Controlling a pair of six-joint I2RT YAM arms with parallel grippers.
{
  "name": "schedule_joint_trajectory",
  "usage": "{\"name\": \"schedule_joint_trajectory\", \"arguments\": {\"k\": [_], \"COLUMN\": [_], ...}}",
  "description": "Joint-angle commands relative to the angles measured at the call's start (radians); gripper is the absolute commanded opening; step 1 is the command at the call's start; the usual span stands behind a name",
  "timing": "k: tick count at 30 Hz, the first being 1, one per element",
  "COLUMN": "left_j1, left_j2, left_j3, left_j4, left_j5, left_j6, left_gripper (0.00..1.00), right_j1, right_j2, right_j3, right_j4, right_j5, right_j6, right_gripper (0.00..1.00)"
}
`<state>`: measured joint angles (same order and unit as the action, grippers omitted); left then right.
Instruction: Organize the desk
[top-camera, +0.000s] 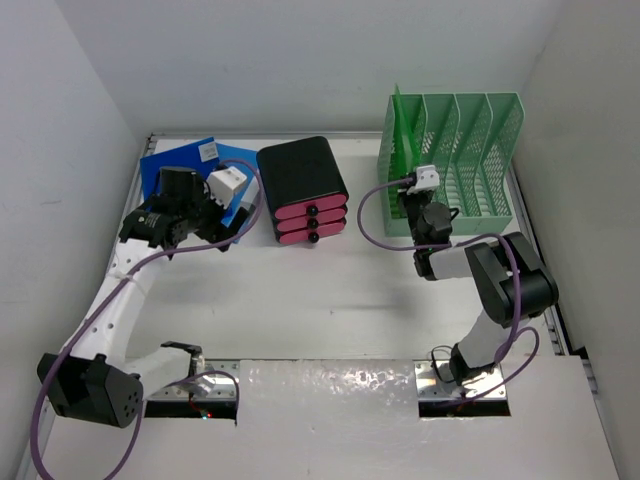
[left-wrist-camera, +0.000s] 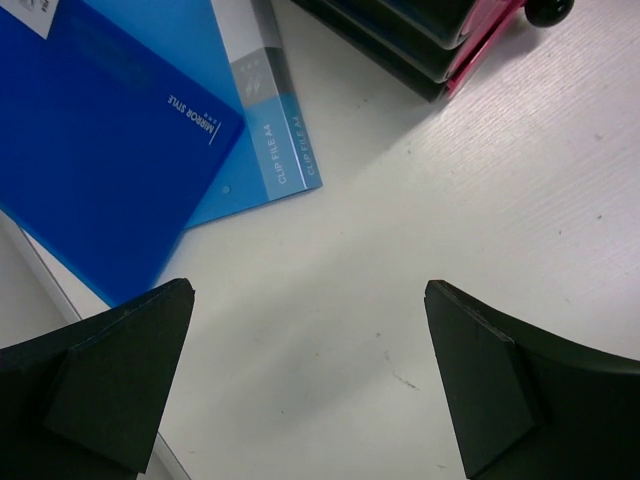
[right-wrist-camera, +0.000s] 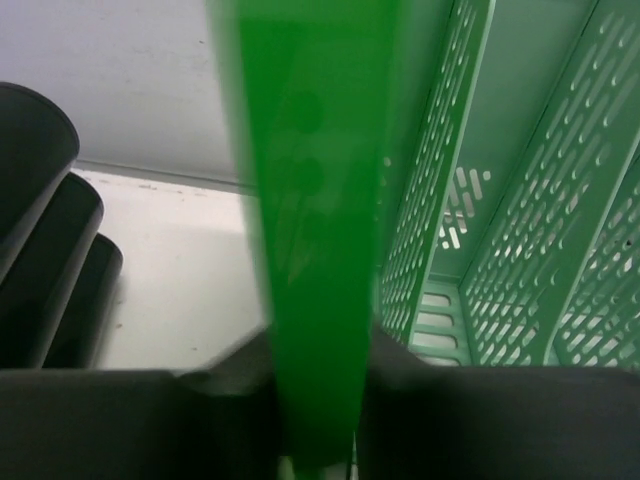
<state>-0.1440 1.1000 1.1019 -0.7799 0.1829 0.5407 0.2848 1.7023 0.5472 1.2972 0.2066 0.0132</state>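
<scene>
The white desk (top-camera: 330, 290) carries blue folders (top-camera: 175, 160) at the back left. My left gripper (top-camera: 222, 228) hovers over their front edge, open and empty. In the left wrist view the gripper (left-wrist-camera: 309, 300) has bare desk (left-wrist-camera: 450, 180) between its jaws. A dark blue folder (left-wrist-camera: 90, 150) lies over a lighter clip file (left-wrist-camera: 270, 110) ahead on the left. My right gripper (top-camera: 410, 205) is opening around a thin green folder (top-camera: 400, 130) held upright at the left side of the mint-green mesh rack (top-camera: 470, 150). In the right wrist view the gripper (right-wrist-camera: 315, 400) has the folder (right-wrist-camera: 310, 200) between its jaws.
A black box with pink drawers (top-camera: 300, 175) stands between the blue folders and the rack; it shows in the left wrist view (left-wrist-camera: 420, 40) and the right wrist view (right-wrist-camera: 40, 230). The rack's compartments (right-wrist-camera: 520, 200) look empty but for the green folder. White walls enclose the desk at back and sides.
</scene>
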Motion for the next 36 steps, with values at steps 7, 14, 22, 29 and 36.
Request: {"name": "schedule_joint_trajectory", "arguments": {"k": [7,14,22,29,36], "left_j1": [0.035,0.109,0.109,0.095,0.095], "left_j2": [0.024,0.199,0.365,0.587,0.676], "left_j3": [-0.098,-0.122,-0.109,-0.060,-0.037], "left_j4": [0.171,0.316,0.571,0.726,0.878], "left_j5": [-0.062,-0.068,-0.142,-0.279,-0.248], "left_j6": [-0.021,-0.087,-0.196,-0.200,-0.223], "left_gripper": [1.00,0.85,0.86,0.88,0.91], "right_j1": [0.002,0.001,0.004,0.002,0.002], "right_j2": [-0.156,-0.450,-0.627,-0.639,-0.641], "right_j3": [0.014,0.131,0.030,0.007,-0.015], "right_j4": [-0.030,-0.750,-0.800,-0.840,-0.842], "right_j5": [0.033,0.066,0.021,-0.010,-0.026], "right_j6": [0.109,0.296,0.419,0.426,0.442], "right_gripper": [0.80,0.91,0.88,0.87,0.86]}}
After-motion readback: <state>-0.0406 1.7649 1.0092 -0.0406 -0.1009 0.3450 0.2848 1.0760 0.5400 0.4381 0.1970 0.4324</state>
